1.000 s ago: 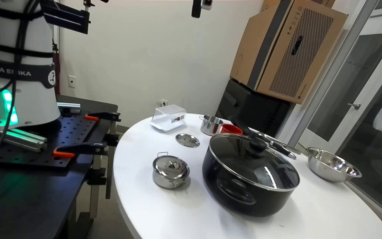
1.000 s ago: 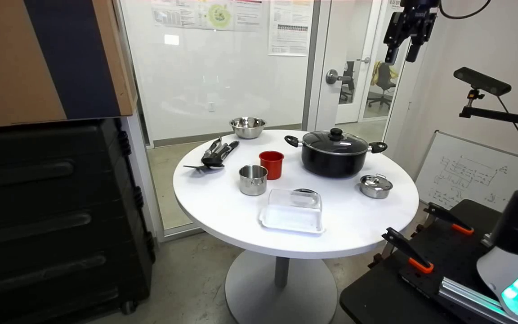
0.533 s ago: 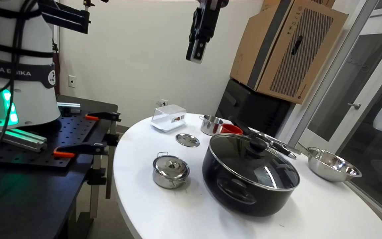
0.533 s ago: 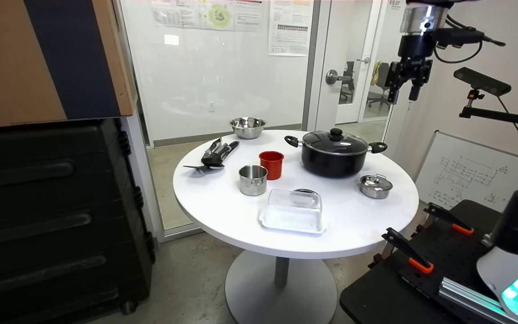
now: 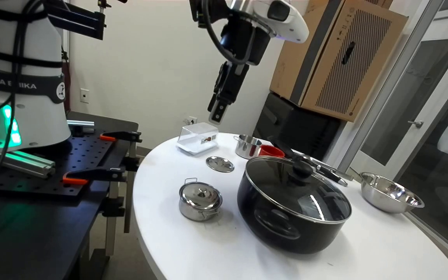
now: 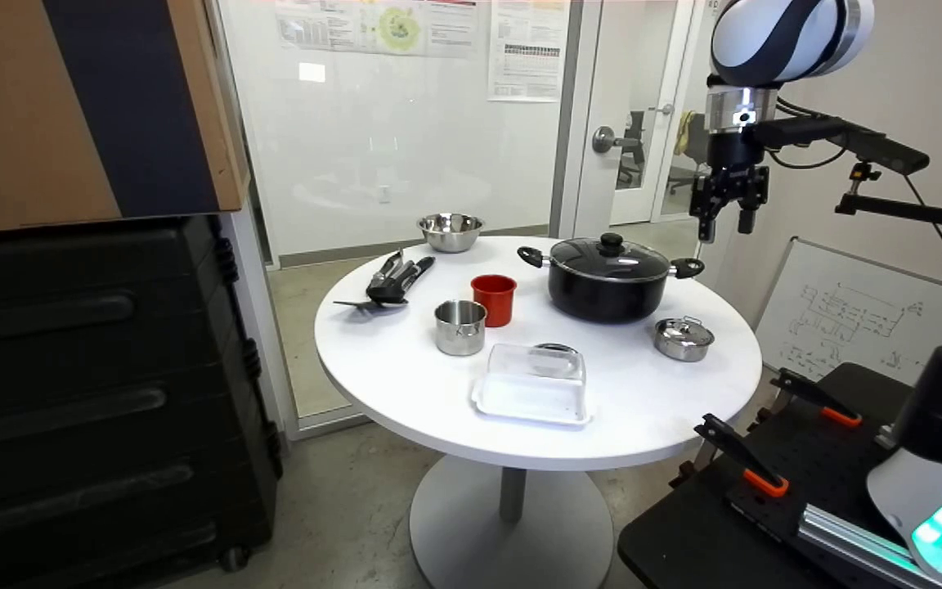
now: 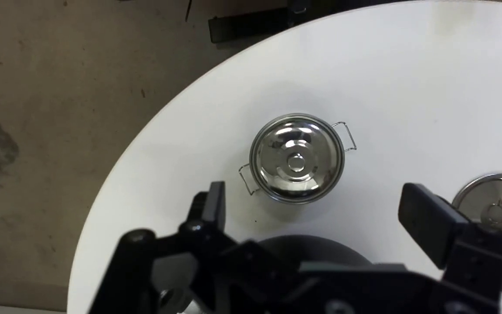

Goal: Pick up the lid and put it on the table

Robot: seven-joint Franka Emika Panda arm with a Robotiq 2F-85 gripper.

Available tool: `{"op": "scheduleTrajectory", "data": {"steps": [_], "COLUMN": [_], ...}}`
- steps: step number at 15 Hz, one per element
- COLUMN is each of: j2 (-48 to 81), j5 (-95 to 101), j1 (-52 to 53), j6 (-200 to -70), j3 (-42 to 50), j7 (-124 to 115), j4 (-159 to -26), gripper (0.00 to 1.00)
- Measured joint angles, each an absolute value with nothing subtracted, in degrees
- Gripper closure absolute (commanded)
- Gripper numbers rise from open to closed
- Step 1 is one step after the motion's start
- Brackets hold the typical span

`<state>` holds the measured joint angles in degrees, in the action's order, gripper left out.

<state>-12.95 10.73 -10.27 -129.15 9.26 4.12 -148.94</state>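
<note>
The small round steel lid (image 5: 200,195) with a central knob sits on the small silver pot (image 5: 196,214). The lid also shows in an exterior view (image 6: 686,330) and ahead of the fingers in the wrist view (image 7: 296,162). The pot stands on the white round table (image 5: 224,249). A similar flat steel lid (image 5: 220,164) lies on the table; it shows partly in the wrist view (image 7: 497,213). My gripper (image 6: 726,232) is open and empty, well above the table and the lid. In the wrist view my gripper (image 7: 312,198) has its fingers wide apart.
A big black pot (image 5: 290,229) with a glass lid stands close beside the small pot. A clear-covered dish (image 6: 532,393), a steel cup (image 6: 460,329), a red cup (image 6: 494,301), dark utensils (image 6: 396,282) and a steel bowl (image 6: 450,233) stand around the table.
The arm has come down from the top edge of both exterior views, and my gripper is lower, nearer the table. The gripper stays open. The lid, pot and other things have not moved.
</note>
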Motion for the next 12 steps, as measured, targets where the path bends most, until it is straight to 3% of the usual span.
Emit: {"op": "scheduleTrajectory", "data": {"steps": [12], "j2": [-8.8], "j5": [9.3], "j1": [-10.7], "j6": [-134.3], "j3": [10.5], "j7": [3.7], "j4": [-149.1], "gripper": [0.0]}}
